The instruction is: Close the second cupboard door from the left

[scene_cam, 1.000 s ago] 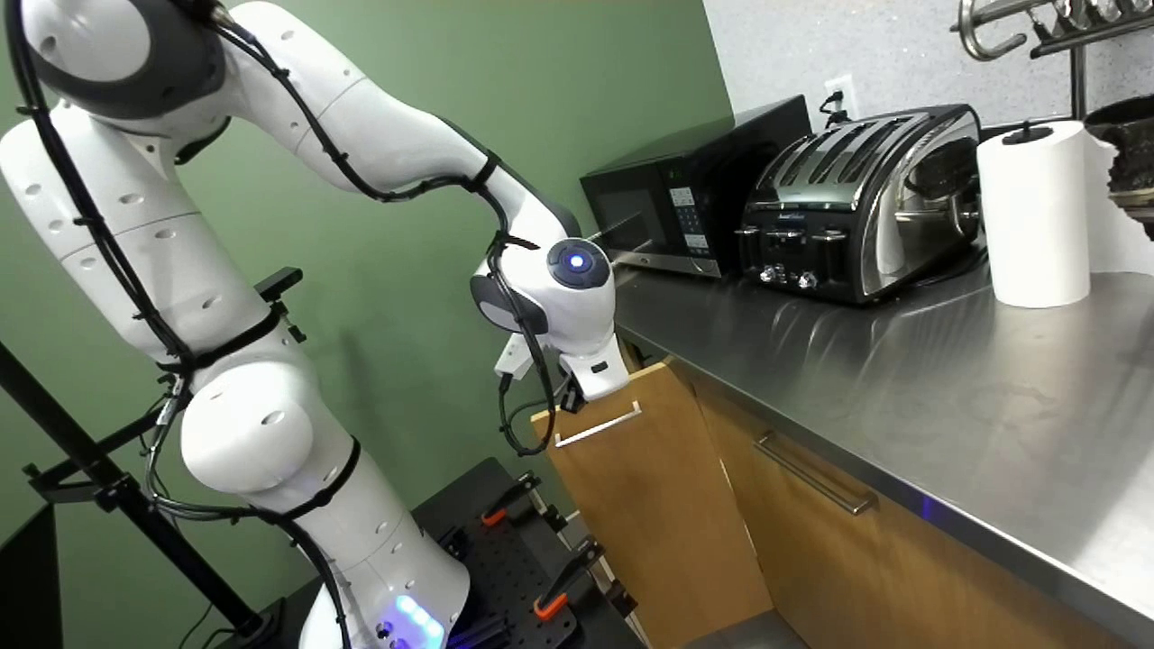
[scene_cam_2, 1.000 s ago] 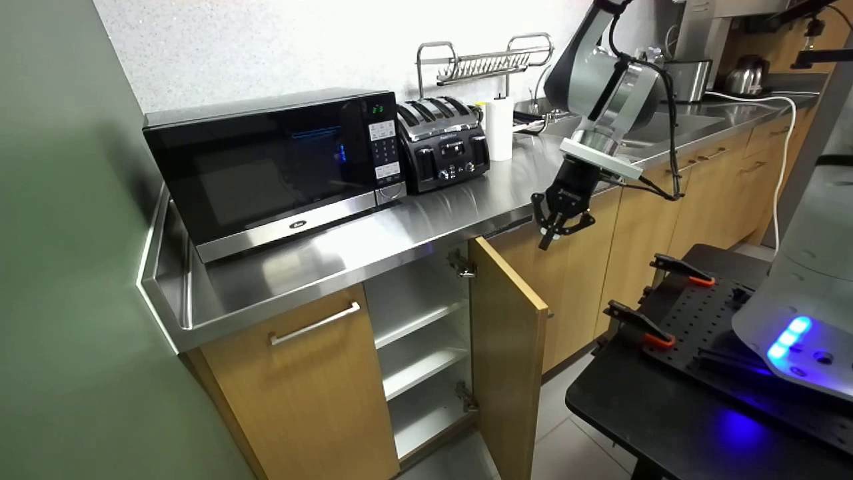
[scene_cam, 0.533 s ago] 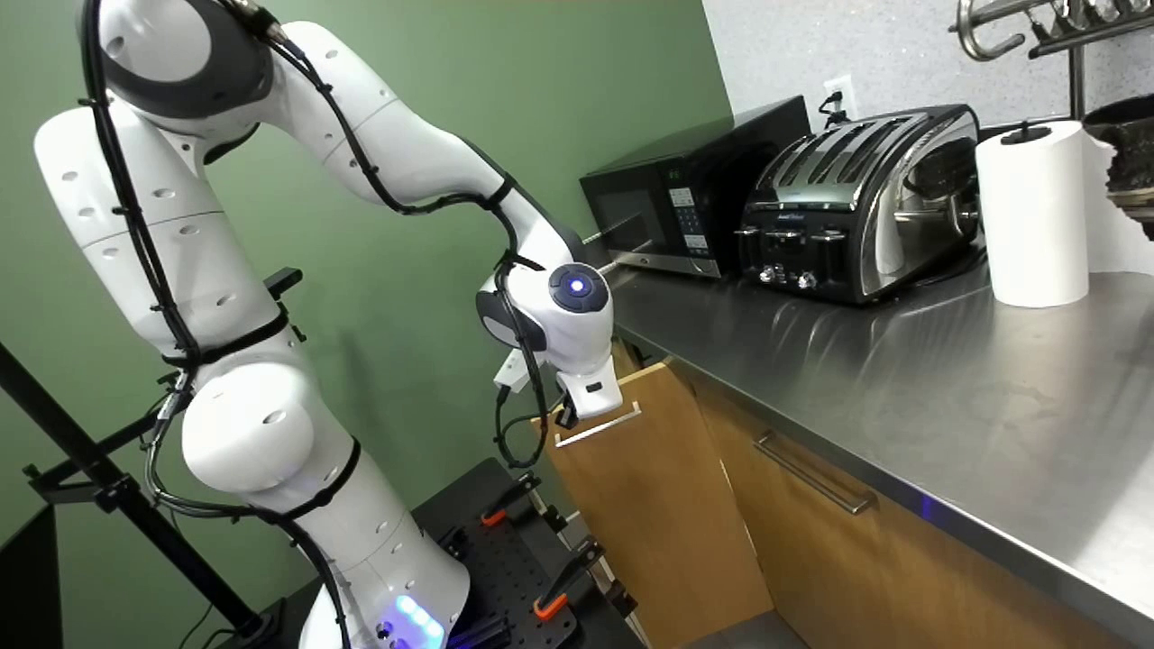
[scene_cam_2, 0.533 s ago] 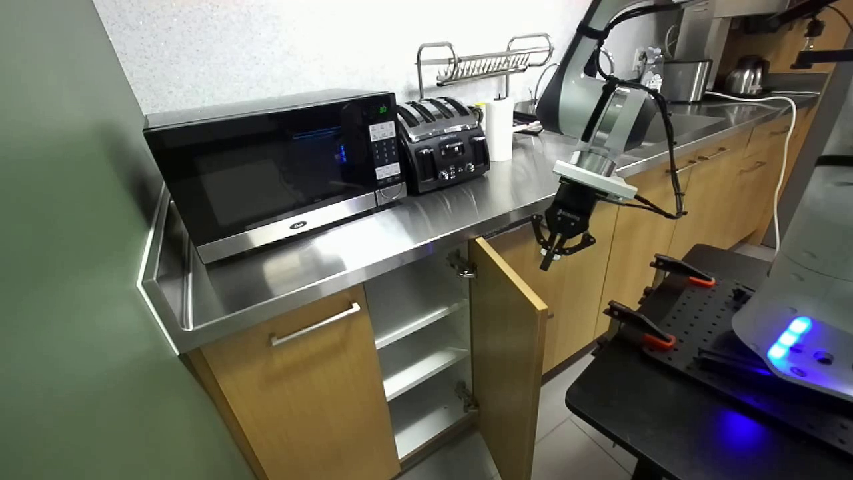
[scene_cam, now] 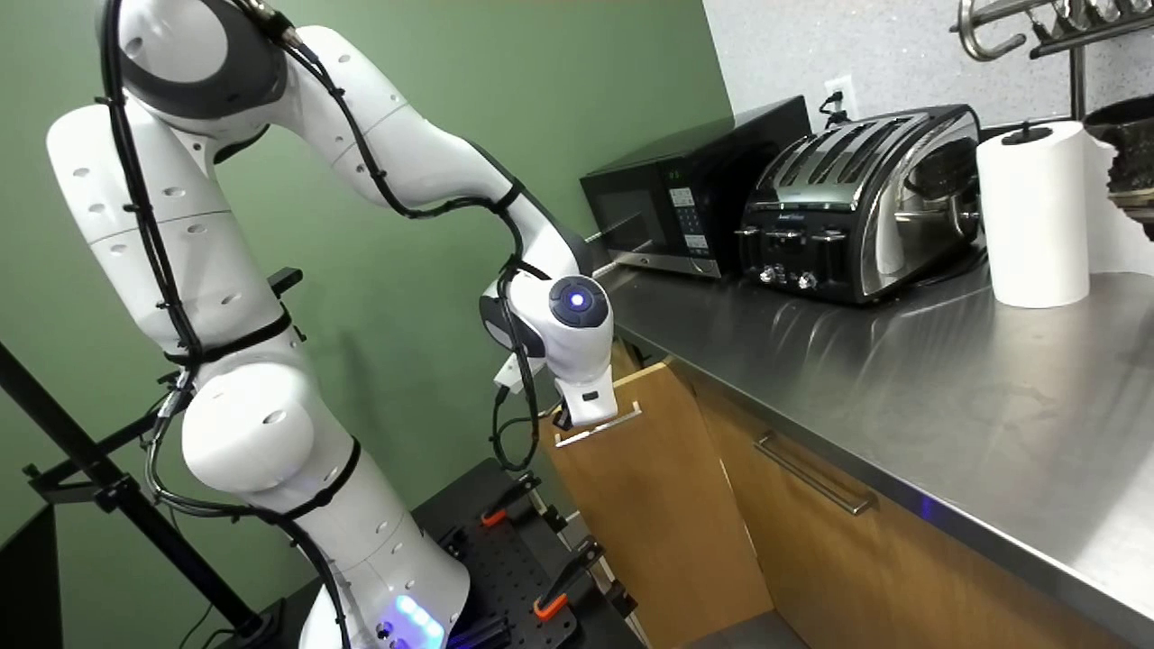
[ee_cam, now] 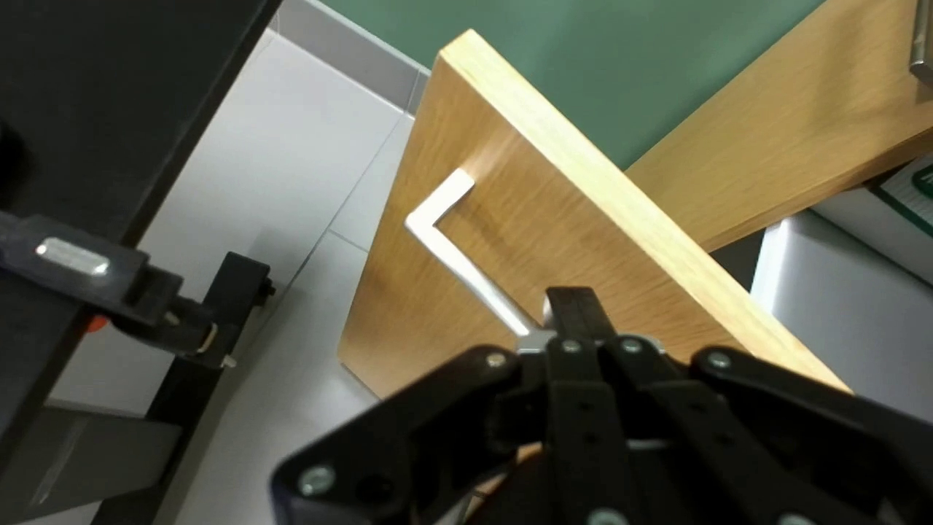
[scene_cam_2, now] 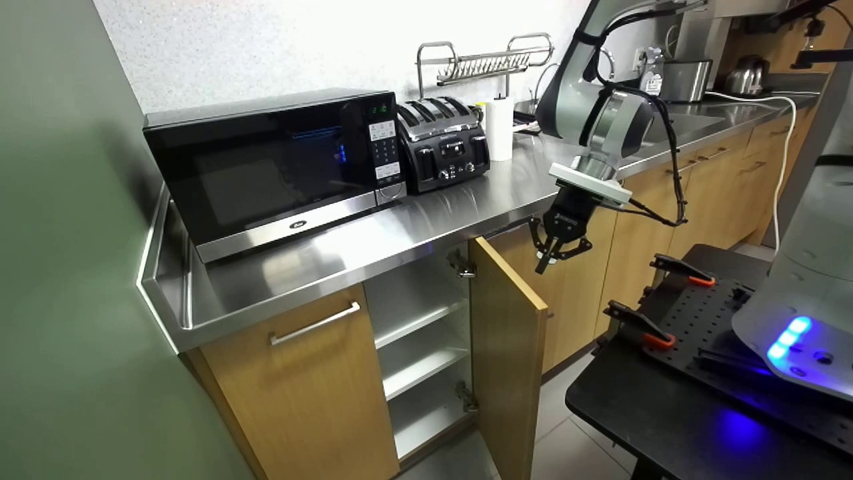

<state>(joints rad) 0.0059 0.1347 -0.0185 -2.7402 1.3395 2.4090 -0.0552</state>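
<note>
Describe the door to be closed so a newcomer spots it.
In an exterior view, find the black microwave on the steel countertop. Below it sits a closed wood-grain door; to that door's right in the picture comes the second cupboard door from the left. It alone stands open, jutting from the row and baring white shelves.

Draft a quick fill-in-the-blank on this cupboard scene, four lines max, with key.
1. Beside the closed leftmost door, the second cupboard door from the left stands ____.
2. That door's pale bar handle runs just below its ____ edge.
3. On the counter, the toaster stands between the paper towel roll and the ____.
4. The hand is shut, gripping ____.

Missing words: open; top; microwave; nothing.
</note>
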